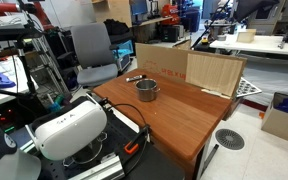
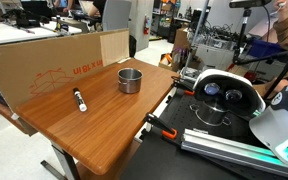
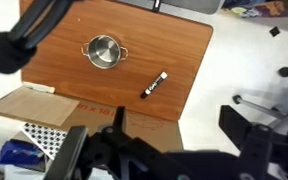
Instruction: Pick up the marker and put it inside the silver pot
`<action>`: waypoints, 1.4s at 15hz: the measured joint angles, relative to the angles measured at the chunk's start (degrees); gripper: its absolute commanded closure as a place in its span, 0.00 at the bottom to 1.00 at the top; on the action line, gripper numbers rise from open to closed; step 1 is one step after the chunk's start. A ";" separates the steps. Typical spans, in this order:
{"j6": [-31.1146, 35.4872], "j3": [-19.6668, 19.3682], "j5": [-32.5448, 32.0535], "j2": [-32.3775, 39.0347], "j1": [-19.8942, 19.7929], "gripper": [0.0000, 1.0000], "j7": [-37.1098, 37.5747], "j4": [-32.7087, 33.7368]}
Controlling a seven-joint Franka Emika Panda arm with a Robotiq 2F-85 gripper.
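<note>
Wooden worktop (image 3: pixel 174 40): marker (image 3: pixel 155 84) by its edge, far from claw (image 3: pixel 169 145).
Bare wood around silver pot (image 3: pixel 104 50); claw's opening unclear.

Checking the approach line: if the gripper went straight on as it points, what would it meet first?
Probably the wooden tabletop, not the marker or silver pot; the gripper is high up, so depth is unclear.
</note>
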 measured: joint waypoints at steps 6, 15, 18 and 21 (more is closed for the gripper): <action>4.55 0.05 0.00 7.39 0.11 0.00 2.26 0.37; 11.00 -1.17 0.00 20.05 0.10 0.00 2.37 3.97; 13.15 -1.19 0.00 23.74 0.22 0.00 2.37 4.52; 15.59 -1.20 0.10 27.41 0.63 0.00 2.37 5.15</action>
